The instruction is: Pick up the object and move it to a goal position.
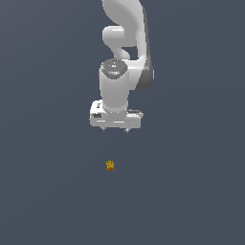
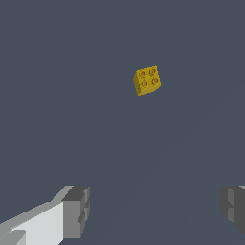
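Note:
The object is a tiny yellow-orange block (image 1: 110, 165) with round studs on top, lying on the flat grey floor. In the exterior view it sits well below the white gripper (image 1: 115, 129) and apart from it. The gripper hangs above the floor with its short fingertips spread wide and nothing between them. In the wrist view the block (image 2: 147, 80) lies ahead of the open gripper (image 2: 155, 210), beyond the two grey fingertips (image 2: 76, 210), and no finger touches it.
The white arm (image 1: 125, 38) rises behind the gripper toward the top of the exterior view. The grey floor (image 1: 48, 191) spreads all around the block.

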{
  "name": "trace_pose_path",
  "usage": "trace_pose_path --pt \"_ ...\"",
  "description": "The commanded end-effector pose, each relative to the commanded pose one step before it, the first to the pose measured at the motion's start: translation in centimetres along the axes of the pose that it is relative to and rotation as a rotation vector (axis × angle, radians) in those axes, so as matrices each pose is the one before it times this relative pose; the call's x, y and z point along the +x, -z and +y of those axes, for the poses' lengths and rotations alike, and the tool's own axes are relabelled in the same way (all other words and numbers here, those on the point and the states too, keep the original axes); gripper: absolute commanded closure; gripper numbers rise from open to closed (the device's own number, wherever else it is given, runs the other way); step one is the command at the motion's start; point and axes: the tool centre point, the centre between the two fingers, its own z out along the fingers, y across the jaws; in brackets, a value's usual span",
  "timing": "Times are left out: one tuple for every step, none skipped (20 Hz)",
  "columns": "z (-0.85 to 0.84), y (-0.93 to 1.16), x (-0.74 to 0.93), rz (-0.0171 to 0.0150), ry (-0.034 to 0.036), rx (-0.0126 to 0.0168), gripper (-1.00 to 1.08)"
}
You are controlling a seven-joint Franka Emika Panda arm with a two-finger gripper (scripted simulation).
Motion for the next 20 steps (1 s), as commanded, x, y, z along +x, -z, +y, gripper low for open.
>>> trace_pose_path --pt "0.001 0.0 0.0 0.0 0.0 0.0 -0.92" --pt "0.002 0.018 0.002 0.00015 0.00075 -0.0006 -0.92" --pt "0.01 0.051 0.007 0.00041 0.00213 -0.0017 -0.92" --pt "0.017 0.085 0.011 0.00067 0.0035 -0.0028 -0.92" --pt "0.023 0.118 0.014 0.00093 0.00482 -0.00388 -0.92" --pt "0.031 0.151 0.015 0.00117 0.00602 -0.00489 -0.92" --pt "0.031 0.156 0.012 0.00118 0.00604 -0.00497 -0.92" --pt "0.023 0.122 0.005 0.00089 0.00453 -0.0038 -0.92" --pt "0.015 0.087 -0.001 0.00062 0.00306 -0.00264 -0.92" --pt "0.009 0.051 -0.006 0.00034 0.00159 -0.00146 -0.92" --pt "0.022 0.009 -0.007 0.0 0.0 0.0 -0.92" --pt "-0.027 -0.019 0.001 -0.0001 -0.00056 0.00039 -0.92" --pt "-0.009 -0.037 0.029 -0.00012 -0.0003 0.00061 -0.92" --pt "0.02 -0.038 0.065 -0.00002 0.00091 0.00034 -0.92" --pt "0.012 -0.046 0.098 0.00009 0.00195 0.0 -0.92" --pt "0.013 -0.063 0.132 0.00011 0.00258 0.00003 -0.92" --pt "0.026 -0.084 0.163 0.0001 0.00292 0.00017 -0.92" --pt "0.024 -0.104 0.195 0.00011 0.00351 0.00031 -0.92" --pt "0.029 -0.124 0.224 0.00012 0.004 0.00042 -0.92" --pt "0.037 -0.142 0.252 0.00014 0.00444 0.00051 -0.92"
